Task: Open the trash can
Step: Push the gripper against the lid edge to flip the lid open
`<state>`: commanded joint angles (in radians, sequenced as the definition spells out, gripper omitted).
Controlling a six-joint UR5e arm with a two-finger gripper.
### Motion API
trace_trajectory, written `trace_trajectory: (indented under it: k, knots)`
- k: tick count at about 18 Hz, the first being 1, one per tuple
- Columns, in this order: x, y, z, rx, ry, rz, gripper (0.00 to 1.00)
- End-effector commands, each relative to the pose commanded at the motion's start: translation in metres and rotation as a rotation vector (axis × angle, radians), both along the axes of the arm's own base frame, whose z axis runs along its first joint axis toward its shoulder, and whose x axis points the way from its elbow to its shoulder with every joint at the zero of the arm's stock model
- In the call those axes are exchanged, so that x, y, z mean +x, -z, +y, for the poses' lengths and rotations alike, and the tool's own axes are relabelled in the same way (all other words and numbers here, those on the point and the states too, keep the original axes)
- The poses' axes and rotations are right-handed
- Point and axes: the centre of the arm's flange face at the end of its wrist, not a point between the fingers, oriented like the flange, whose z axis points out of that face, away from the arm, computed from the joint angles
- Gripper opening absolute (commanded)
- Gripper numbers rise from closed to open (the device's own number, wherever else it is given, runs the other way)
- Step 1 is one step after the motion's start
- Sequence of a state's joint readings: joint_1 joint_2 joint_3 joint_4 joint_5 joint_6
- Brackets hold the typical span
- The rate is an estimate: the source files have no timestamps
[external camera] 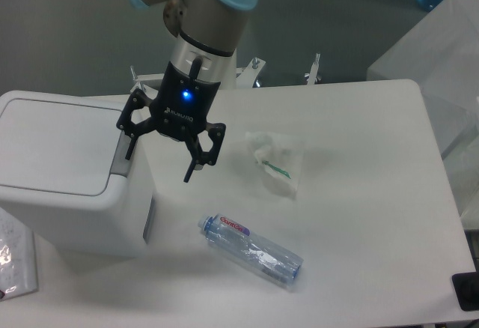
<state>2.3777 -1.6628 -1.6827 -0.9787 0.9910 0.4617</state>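
The trash can (67, 174) is a large white boxy bin at the left of the table, its flat lid (56, 144) closed. A grey latch tab (121, 156) sits on its right edge. My gripper (159, 165) hangs just right of the bin, above the table, fingers spread open and empty. Its left finger (131, 148) is close beside the grey latch tab; I cannot tell if it touches. The right finger (191, 171) points down over bare table.
A clear plastic bottle (251, 249) lies on its side on the table in front of the gripper. A crumpled clear plastic bag (277, 159) lies to the right. A clear packet (15, 260) sits at the lower left edge.
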Motion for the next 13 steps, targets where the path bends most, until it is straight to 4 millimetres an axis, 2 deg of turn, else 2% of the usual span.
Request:
trace_trajectory:
  k: [13]
  knots:
    - [0.0007,0.0069,0.0037,-0.004,0.004,-0.001,1.0]
